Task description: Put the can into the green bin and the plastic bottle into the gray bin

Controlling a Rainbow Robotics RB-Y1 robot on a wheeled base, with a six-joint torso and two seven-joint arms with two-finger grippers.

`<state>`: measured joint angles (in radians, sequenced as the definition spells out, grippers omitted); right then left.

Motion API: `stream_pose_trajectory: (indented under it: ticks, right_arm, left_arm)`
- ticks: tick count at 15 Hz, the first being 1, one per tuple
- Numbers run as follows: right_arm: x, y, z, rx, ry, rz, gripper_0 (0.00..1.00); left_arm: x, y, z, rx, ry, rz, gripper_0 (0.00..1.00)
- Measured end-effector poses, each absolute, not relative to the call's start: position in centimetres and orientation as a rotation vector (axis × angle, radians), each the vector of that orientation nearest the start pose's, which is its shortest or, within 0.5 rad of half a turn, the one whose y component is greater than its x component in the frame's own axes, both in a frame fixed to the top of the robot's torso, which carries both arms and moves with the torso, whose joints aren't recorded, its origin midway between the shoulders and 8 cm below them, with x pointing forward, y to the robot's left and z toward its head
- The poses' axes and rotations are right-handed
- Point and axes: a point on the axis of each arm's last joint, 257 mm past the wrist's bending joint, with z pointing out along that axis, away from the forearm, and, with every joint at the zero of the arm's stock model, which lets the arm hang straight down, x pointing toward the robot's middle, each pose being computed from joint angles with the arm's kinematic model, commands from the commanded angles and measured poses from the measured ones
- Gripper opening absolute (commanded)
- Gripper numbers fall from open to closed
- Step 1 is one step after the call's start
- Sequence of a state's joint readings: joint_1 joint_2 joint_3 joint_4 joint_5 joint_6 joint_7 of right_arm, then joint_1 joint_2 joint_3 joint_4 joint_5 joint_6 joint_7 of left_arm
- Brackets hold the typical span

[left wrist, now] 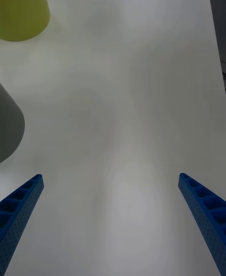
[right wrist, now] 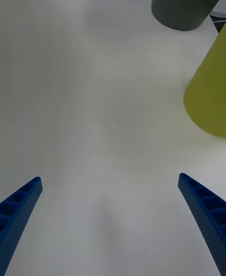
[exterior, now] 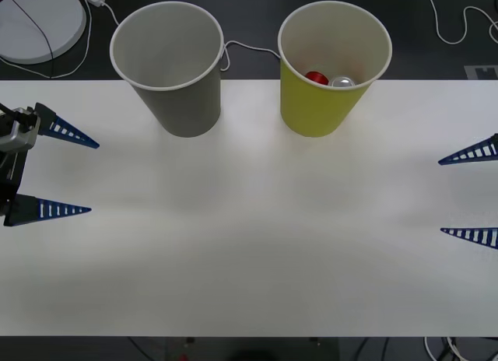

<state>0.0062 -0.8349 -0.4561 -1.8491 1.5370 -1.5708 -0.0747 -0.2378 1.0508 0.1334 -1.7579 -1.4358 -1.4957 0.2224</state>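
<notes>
front view: can [exterior: 317, 77] already lying inside green bin [exterior: 331, 104], gray bin [exterior: 180, 96] beside it, left gripper [exterior: 92, 176] and right gripper [exterior: 441, 196] spread wide and empty at opposite table [exterior: 249, 244] edges, no bottle to reach.

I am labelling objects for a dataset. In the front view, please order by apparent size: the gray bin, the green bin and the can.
1. The gray bin and the green bin: they look alike in size, so no ranking between them.
2. The can, far smaller, lying inside the green bin.
</notes>
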Motion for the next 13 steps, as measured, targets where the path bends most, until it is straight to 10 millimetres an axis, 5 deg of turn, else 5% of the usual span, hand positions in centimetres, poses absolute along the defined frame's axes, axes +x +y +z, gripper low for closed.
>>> stream_pose_trajectory:
  ticks: [13]
  right_arm:
    - [37.37, -31.01, -15.65, -1.644, 1.600, 0.116, 1.00]
  left_arm:
    - [39.47, 27.71, -13.22, 1.758, 1.622, -0.291, 1.00]
